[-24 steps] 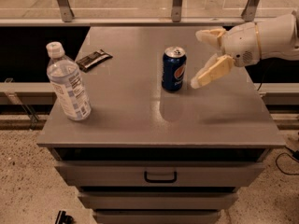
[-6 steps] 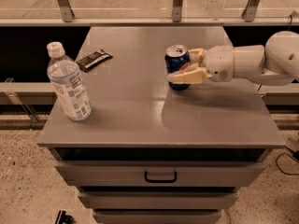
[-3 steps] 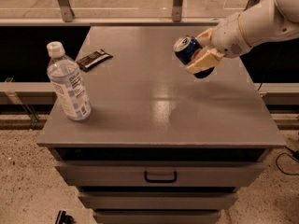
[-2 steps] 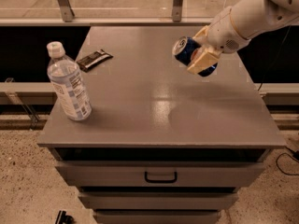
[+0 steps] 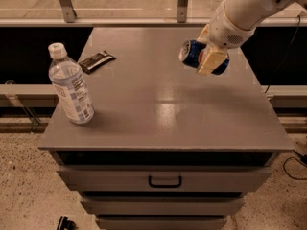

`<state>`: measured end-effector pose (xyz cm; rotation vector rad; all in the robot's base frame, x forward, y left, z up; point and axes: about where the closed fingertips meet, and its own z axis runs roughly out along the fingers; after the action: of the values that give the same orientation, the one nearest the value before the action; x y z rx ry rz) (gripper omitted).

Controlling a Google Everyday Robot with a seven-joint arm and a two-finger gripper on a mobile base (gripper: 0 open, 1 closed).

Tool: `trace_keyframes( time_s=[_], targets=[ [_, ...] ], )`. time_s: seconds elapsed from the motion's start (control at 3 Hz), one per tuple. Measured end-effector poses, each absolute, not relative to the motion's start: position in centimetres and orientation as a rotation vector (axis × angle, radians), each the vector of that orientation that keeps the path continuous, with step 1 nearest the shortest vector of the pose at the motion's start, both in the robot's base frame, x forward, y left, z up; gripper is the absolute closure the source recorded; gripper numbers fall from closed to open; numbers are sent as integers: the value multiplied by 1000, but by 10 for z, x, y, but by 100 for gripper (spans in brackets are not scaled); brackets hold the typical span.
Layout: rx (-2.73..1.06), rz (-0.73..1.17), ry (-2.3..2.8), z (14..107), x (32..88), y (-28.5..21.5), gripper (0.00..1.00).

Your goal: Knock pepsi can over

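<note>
Grey cabinet top (image 5: 163, 114) fills mid-frame. At upper right the gripper (image 5: 211, 59) is clamped around the pepsi can (image 5: 191, 52), which is tipped sideways and apparently clear of the surface. I judge the step to be laying it down, so the next move is lowering and releasing. At left, the capped water bottle (image 5: 71, 87) looks nearly full.

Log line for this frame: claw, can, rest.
claw: shut on pepsi can, over right of table | pepsi can: tipped sideways, lifted | water bottle: upright, front left | snack wrapper: flat, rear left
</note>
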<state>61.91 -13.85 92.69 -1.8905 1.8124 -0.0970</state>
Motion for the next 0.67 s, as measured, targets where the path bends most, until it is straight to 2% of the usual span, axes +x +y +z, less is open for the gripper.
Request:
trace_keyframes(
  time_s=[0.33, 0.67],
  targets=[
    [-2002, -112, 1812, 927, 617, -137, 96],
    [-2130, -60, 1797, 924, 613, -132, 99]
  ],
)
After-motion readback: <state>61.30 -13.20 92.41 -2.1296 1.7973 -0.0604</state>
